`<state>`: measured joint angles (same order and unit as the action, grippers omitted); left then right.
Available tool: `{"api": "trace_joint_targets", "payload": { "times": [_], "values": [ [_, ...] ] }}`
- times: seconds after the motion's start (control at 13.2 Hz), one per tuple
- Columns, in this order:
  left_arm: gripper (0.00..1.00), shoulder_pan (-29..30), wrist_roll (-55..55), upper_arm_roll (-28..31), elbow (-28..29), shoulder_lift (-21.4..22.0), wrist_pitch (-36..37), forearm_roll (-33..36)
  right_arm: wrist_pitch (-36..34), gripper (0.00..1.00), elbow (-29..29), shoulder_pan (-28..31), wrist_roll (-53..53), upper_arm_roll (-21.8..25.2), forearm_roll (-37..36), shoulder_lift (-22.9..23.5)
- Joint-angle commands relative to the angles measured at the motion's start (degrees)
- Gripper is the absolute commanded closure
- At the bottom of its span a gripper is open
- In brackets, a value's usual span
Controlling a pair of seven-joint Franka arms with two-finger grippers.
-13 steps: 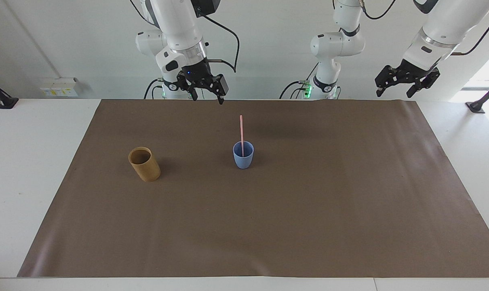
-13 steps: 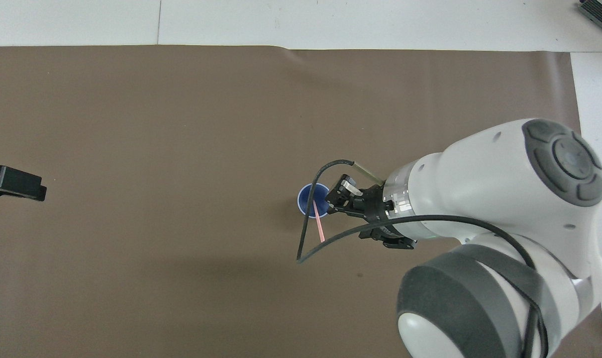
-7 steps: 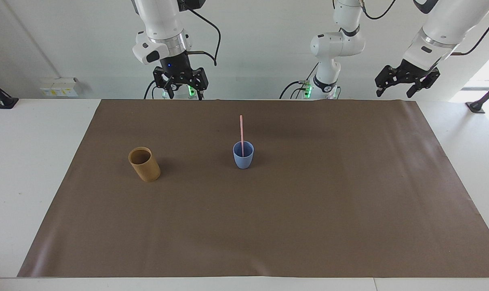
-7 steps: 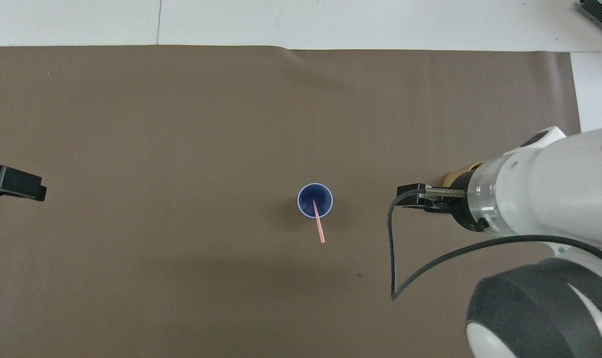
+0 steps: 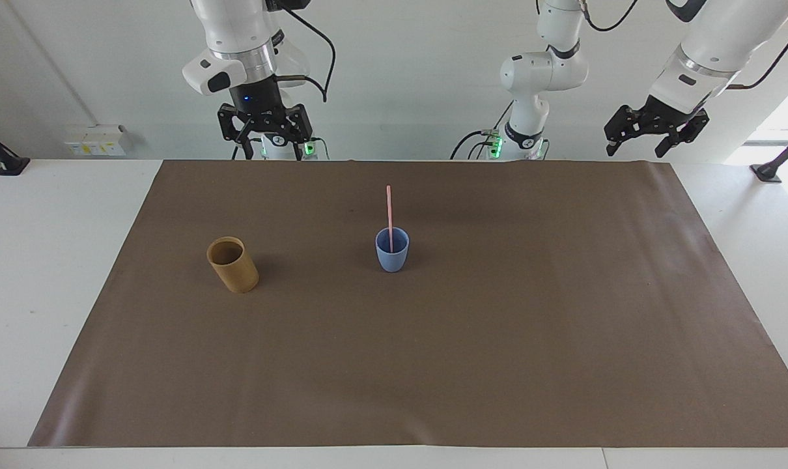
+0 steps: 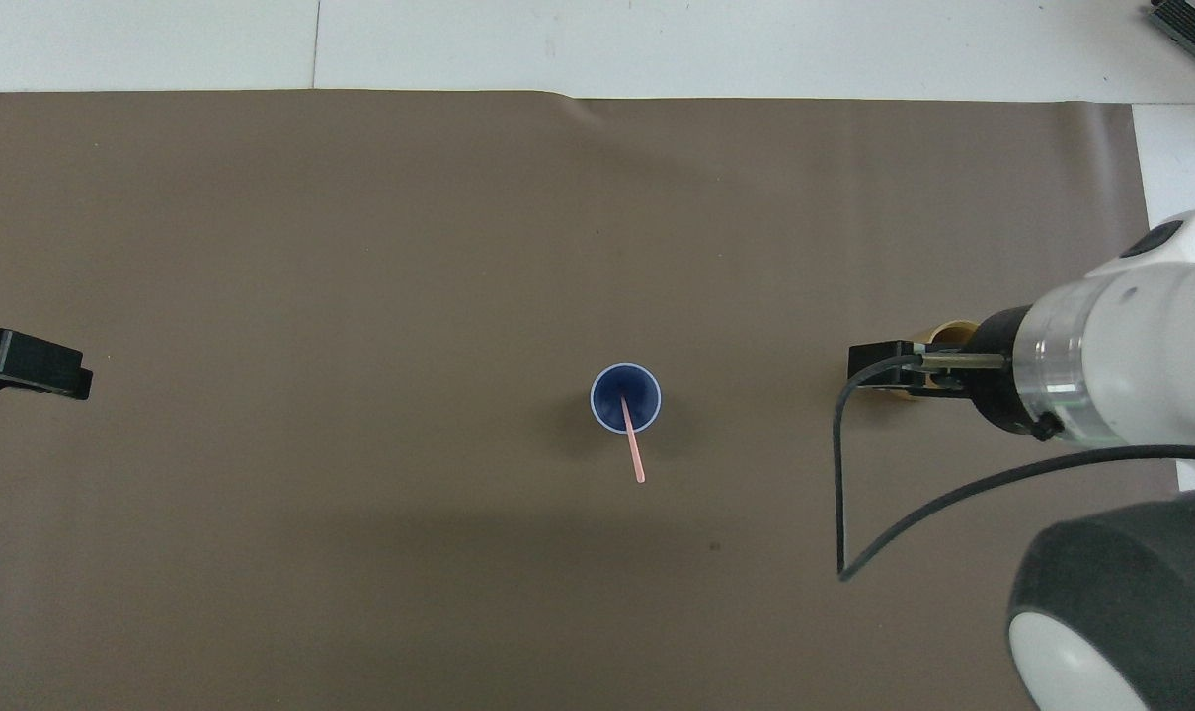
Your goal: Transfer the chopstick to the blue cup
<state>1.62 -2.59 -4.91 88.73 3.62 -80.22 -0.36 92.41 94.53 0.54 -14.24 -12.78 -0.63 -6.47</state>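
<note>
The blue cup [image 5: 392, 260] stands upright near the middle of the brown mat. The pale pink chopstick [image 5: 389, 212] stands in it, leaning on the rim toward the robots, with nothing holding it. From above, the chopstick [image 6: 635, 454] slants out of the blue cup [image 6: 607, 395]. My right gripper [image 5: 267, 146] hangs open and empty high over the mat, well away from the blue cup. My left gripper [image 5: 635, 151] waits open and raised over the left arm's end of the table.
A taller tan-brown cup [image 5: 232, 264] stands on the mat [image 5: 498, 339] beside the blue cup, toward the right arm's end. In the overhead view the right arm covers most of this tan-brown cup [image 6: 951, 329]. A black cable loops from the right wrist.
My right gripper has pulled away from the blue cup, rising and swinging toward the right arm's end. The chopstick stays in the blue cup. The left arm has not moved.
</note>
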Motion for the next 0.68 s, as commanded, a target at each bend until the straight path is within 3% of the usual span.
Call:
{"api": "trace_joint_targets", "payload": {
  "times": [0.0,0.23,0.61],
  "values": [
    [0.0,0.7,-0.5,-0.5,0.5,0.8,0.6,0.4,-3.8,0.0,-6.9,0.2,2.6,1.2,-3.0,4.2],
    [0.0,0.7,-0.5,-0.5,0.5,0.8,0.6,0.4,-5.6,0.0,-8.1,-0.1,2.6,5.5,-2.3,4.8],
    [0.0,0.6,-0.5,-0.5,0.5,0.8,0.6,0.4,-6.7,0.0,-6.6,-0.9,2.1,6.6,-0.7,3.7]
  ]
}}
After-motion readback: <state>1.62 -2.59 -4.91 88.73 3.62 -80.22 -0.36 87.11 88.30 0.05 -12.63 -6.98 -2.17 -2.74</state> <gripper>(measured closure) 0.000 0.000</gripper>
